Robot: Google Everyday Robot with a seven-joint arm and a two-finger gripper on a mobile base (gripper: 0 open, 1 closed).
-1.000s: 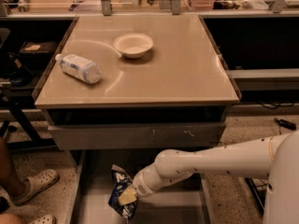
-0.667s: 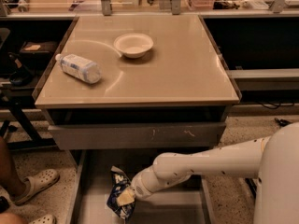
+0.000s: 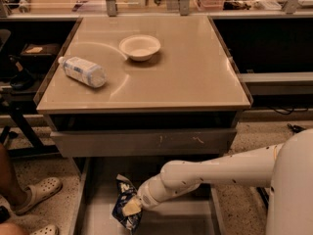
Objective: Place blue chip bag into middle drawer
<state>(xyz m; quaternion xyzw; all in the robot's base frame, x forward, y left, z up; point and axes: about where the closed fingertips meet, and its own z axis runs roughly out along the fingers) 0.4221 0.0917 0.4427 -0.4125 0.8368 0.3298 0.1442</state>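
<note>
Far left on the floor, a sandalled foot. On the table, a water bottle lying on its side; right of it and apart, a pale bowl. Below, blue chip bag upright over the left part of the open middle drawer, between the opening fingers of the gripper. White arm reaching in from the right.

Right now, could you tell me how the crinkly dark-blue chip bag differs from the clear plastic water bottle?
The crinkly dark-blue chip bag is opaque and crumpled; the clear plastic water bottle is see-through and smooth. The bag stands upright in the gripper, low over the grey metal drawer; the bottle lies on its side, untouched, on the tan table top. Both look similar in length.
</note>
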